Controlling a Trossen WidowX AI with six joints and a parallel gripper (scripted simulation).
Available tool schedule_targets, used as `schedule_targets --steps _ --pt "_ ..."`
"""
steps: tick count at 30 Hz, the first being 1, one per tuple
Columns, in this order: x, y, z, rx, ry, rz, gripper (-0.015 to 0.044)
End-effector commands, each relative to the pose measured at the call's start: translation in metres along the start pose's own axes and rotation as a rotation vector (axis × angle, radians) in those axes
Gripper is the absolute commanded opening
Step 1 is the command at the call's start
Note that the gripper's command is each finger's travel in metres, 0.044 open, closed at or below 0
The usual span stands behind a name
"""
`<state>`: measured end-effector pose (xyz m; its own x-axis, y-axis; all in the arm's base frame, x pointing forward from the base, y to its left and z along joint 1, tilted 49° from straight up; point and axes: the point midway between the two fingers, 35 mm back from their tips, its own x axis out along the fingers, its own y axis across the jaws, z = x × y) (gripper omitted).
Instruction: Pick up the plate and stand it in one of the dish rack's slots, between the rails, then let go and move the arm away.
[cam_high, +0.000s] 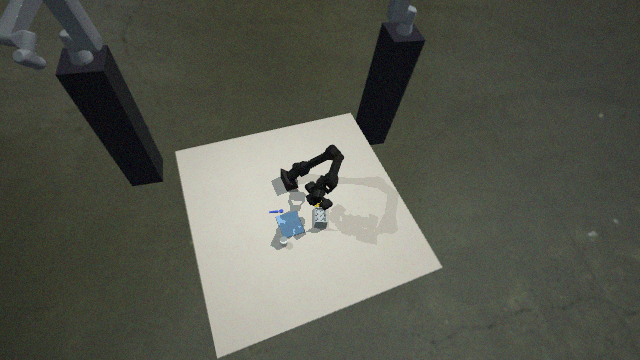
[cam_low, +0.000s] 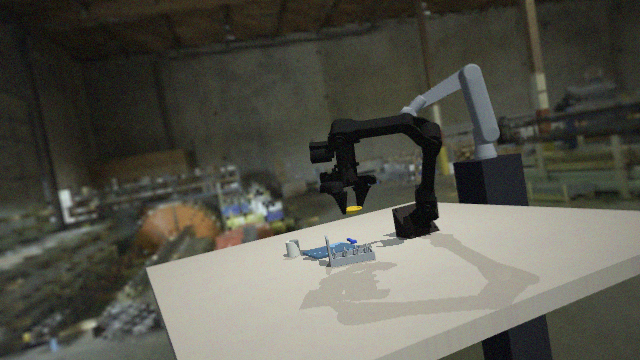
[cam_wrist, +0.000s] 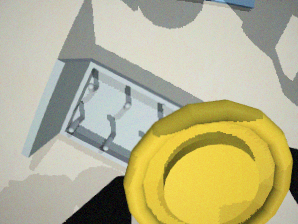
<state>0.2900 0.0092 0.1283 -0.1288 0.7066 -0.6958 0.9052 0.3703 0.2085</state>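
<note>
We have the pincer (cam_high: 320, 204) (cam_low: 353, 209) (cam_wrist: 205, 173) clamped on the plate (cam_high: 318, 204) (cam_low: 354, 209) (cam_wrist: 212, 180), its fingers well apart across the plate's width. The plate lies nearly flat between the tips, above the table (cam_high: 250, 280) (cam_low: 250, 300) (cam_wrist: 30, 30); the rack (cam_high: 320, 225) (cam_low: 352, 259) (cam_wrist: 45, 115) sits lower, ahead of the pincer. To do this well, we should turn the plate on edge while still high, line it up with a slot, lower it straight between the rails, and open only once it is seated, lest it tip.

Matte black arm (cam_high: 336, 167) (cam_low: 430, 155), blocky base (cam_high: 287, 180) (cam_low: 406, 225)
</note>
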Motion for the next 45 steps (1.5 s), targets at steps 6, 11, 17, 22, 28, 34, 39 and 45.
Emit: schedule_targets --steps 6,11,17,22,28,34,39,45 --pt "0.005 -0.012 -0.037 0.297 0.002 0.002 0.0000" --pt "0.008 -0.020 -0.057 0.468 0.003 0.005 0.0000" --pt "0.012 -0.029 -0.076 0.649 0.005 0.007 0.0000" --pt "0.012 -0.030 -0.077 0.654 0.005 0.007 0.0000" --pt "0.027 -0.039 -0.075 0.579 -0.093 -0.045 0.0000" --pt "0.043 -0.049 -0.070 0.476 -0.224 -0.100 0.0000" --pt "0.055 -0.057 -0.065 0.389 -0.331 -0.134 0.0000" --pt "0.066 -0.064 -0.059 0.283 -0.457 -0.160 0.0000"
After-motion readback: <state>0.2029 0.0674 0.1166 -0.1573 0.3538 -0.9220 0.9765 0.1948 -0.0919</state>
